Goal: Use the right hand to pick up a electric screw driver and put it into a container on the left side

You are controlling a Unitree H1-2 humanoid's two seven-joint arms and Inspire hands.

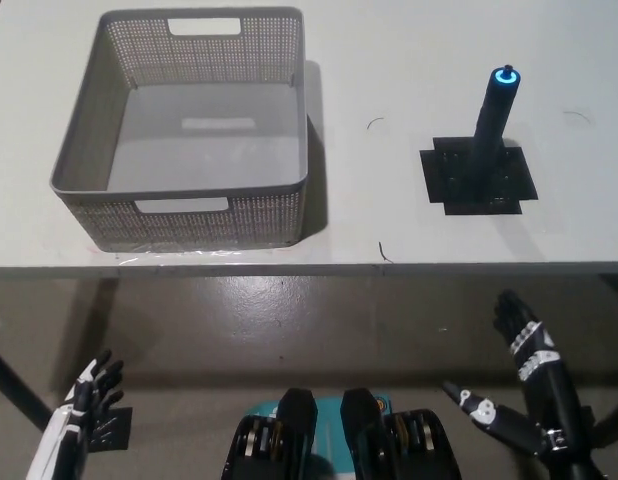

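In the head view, we find the electric screwdriver (494, 115) standing upright in its black base (479, 178) at the right of the white tabletop (389, 60), its ring light lit at the top. The grey perforated basket (94, 150) sits well apart at the left, holding nothing. Our right hand (519, 380) hangs below the tabletop edge, released with fingers spread, grasping nothing. Our left hand (87, 400) rests low at the left, likewise released. To grasp well, we should raise the right hand above the edge, approach the shaft from the side, and lift vertically clear of the base. Below the tabletop, a dull brown floor (289, 310) shows.
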